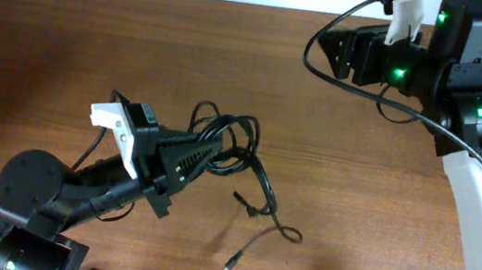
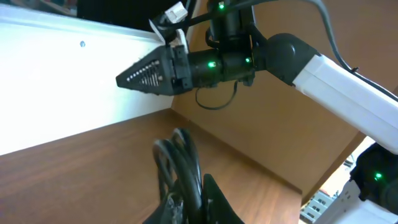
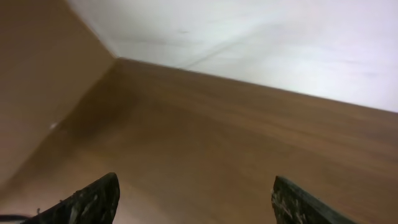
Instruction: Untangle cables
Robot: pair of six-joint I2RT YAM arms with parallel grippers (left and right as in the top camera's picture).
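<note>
- cables (image 1: 238, 144) hang from the left pincer above mid-worktop (image 1: 67, 38): a knot of loops, with one loose strand (image 1: 267, 208) trailing off to the lower right in the overhead view. a plug (image 1: 229, 266) hangs at its end.
- long axis of the tangle is that diagonal, loops to plug, pointing away from the left arm's base.
- left pincer (image 1: 216, 153) has its tip in the loops, fingers together. it looks clamped on the bundle, and in the left wrist view the cords run straight down into it.
- right pincer (image 1: 320, 45) is well apart at the far right corner, nose aimed toward the middle. its fingers (image 3: 93, 199) are spread wide with nothing between them.
- key relation: the tangle lies down and left of the right pincer in the overhead view, and the knot of loops is the side nearer to it.
- my read: left is the nearer arm and acts as the anchor. right has to cross the open worktop to the strand and pull along the diagonal, away from left.
</note>
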